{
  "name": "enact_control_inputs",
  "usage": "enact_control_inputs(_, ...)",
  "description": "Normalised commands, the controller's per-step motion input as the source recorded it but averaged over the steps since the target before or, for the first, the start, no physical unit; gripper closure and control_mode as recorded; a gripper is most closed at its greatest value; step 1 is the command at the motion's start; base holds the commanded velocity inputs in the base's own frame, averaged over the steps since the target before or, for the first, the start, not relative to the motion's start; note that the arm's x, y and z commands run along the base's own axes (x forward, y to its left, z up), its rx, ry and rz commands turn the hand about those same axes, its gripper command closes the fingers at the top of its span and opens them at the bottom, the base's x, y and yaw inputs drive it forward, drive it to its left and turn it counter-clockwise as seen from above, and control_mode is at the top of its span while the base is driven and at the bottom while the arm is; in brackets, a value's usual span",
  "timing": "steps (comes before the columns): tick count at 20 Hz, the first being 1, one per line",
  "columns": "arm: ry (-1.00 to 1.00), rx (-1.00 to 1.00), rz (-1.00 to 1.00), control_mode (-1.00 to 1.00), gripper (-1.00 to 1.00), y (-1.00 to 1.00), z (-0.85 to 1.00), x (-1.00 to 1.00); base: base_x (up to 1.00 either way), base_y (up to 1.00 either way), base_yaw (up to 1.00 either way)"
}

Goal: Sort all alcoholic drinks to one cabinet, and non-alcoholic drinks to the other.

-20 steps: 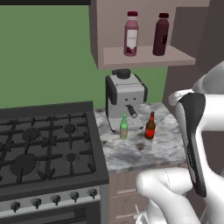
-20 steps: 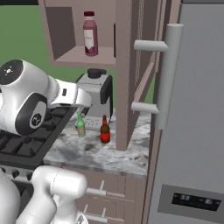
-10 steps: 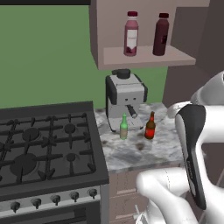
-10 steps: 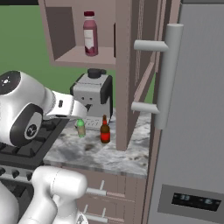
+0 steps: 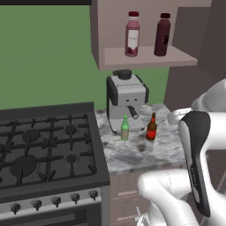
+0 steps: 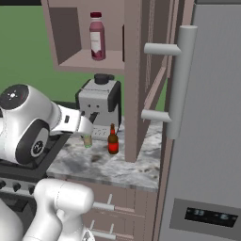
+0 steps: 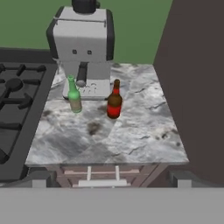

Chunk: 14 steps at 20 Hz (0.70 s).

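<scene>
Hand view | gripper jaws apart, empty | ahead: amber-brown long-necked glass bottle (image 7: 114,102) on marble surface (image 7: 131,135) | probably slippery, tippy; grip mid-body

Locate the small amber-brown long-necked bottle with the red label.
The small amber-brown long-necked bottle stands on the marble counter, just in front of the grey coffee machine, with the slim green bottle beside it nearer the stove.

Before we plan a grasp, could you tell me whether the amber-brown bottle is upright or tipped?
Upright: the amber-brown bottle stands on the marble counter, neck pointing up.
</scene>
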Motion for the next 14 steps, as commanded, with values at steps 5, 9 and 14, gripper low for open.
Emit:
enact_control_inputs(5, 0.03, 0.05, 0.00, -1.00, -1.00, 0.00, -0.07, 0.00, 0.00, 0.00, 0.00)
enact_control_inputs(9, 0.02, 0.02, 0.00, -1.00, -1.00, 0.03, -0.13, 0.00, 0.00, 0.00, 0.00)
enact_control_inputs(14, 0.00, 0.00, 0.00, -1.00, -1.00, 0.14, -0.23, 0.08, 0.00, 0.00, 0.00)
